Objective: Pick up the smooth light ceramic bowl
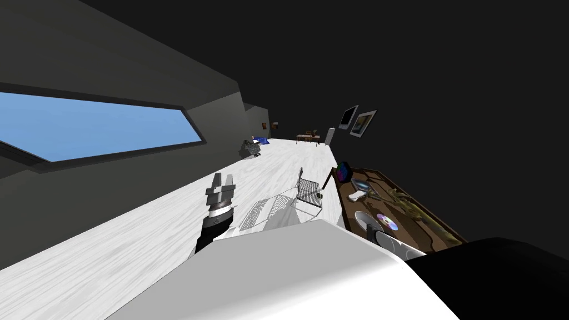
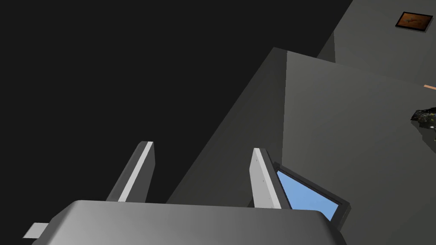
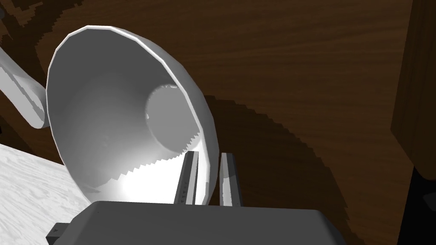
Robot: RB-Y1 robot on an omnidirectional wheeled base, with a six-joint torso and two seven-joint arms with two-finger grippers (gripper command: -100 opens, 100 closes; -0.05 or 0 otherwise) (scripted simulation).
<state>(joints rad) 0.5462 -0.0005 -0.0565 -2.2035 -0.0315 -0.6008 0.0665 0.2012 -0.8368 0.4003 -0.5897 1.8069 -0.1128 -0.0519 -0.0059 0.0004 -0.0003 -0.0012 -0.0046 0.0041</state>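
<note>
White bowl (image 3: 106, 127); dark brown wood-grain table (image 3: 298, 64).

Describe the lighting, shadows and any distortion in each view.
Head view: picture rolled and stretched, walls dim, window the bright patch. Right wrist view: bowl glares white near the right hand gripping its wall, the shadow edge inside it saw-toothed, a dark shadow on the brown table. Left wrist view: dim overall, left hand open.

Empty white bowl (image 3: 115, 123) over brown table (image 3: 306, 64)
</note>
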